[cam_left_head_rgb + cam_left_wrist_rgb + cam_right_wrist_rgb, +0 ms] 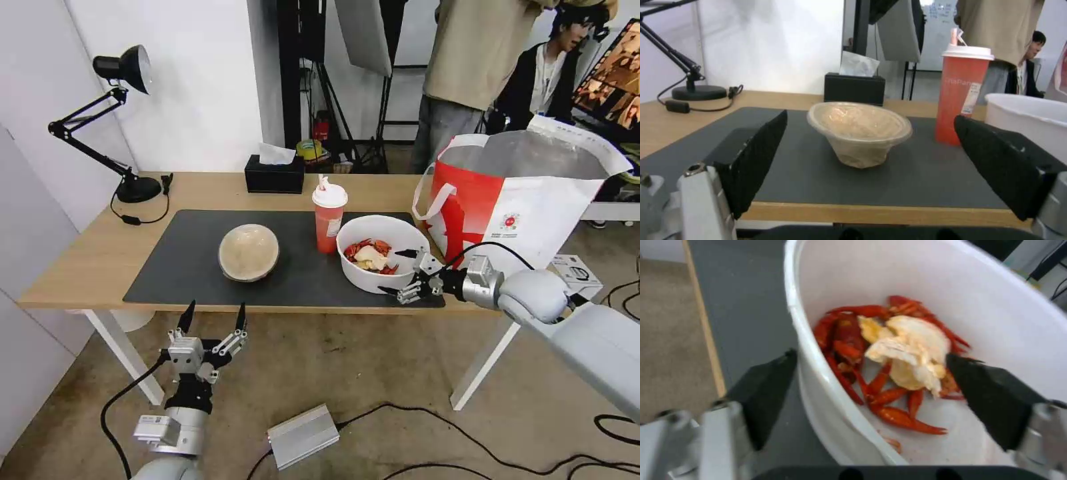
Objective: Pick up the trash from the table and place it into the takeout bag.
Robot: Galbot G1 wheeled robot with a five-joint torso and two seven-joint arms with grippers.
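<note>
light-wood table carries grey mat, lamp, tissue box, seemingly takeout bag

On the table lies a mat bearing, from left to right, the dome-shaped bowl, the cup and the plastic bowl with food scraps in it. The takeout bag stands at the table's right end. Behind the mat sit the tissue box and, far left, the desk lamp.

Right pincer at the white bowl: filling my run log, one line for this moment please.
right pincer: open, straddling white bowl rim | left pincer: open, in front of table edge | takeout bag: empty
</note>
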